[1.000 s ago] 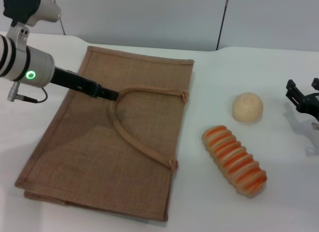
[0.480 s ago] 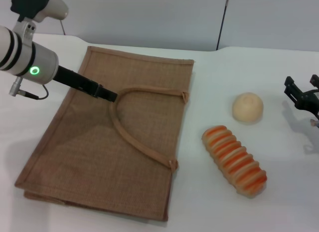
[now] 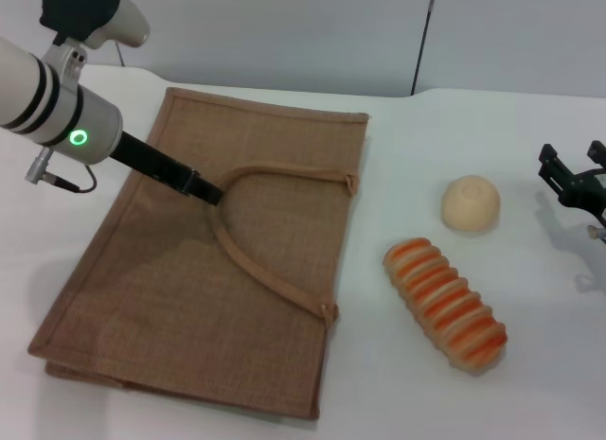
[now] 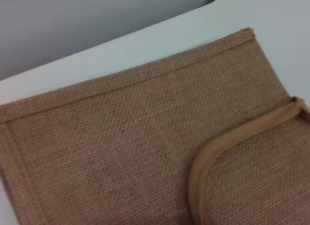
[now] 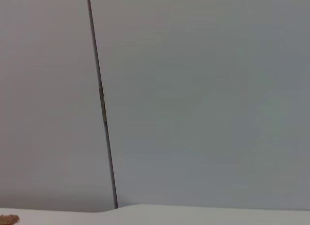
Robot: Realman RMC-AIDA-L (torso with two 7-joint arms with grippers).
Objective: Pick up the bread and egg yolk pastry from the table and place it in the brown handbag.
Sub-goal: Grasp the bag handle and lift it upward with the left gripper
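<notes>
While the bag [image 3: 218,260] lies flat on the surface [image 3: 398,383], the left tool [image 3: 210,192], seemingly pinching its strap [image 3: 270,279], could slip, leaving bread [image 3: 445,305] and pastry [image 3: 471,203] no opening; right tool [image 3: 575,183] idles, grip unclear.

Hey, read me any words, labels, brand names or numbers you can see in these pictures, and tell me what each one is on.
None: no readable text in any view.
The brown handbag is plain woven jute, no label showing.
The bread and egg yolk pastry are unwrapped, unmarked.
The left arm bears only a green light ring and black bands, no lettering; the left gripper is at the bag's handle.
The right gripper shows no markings.
</notes>
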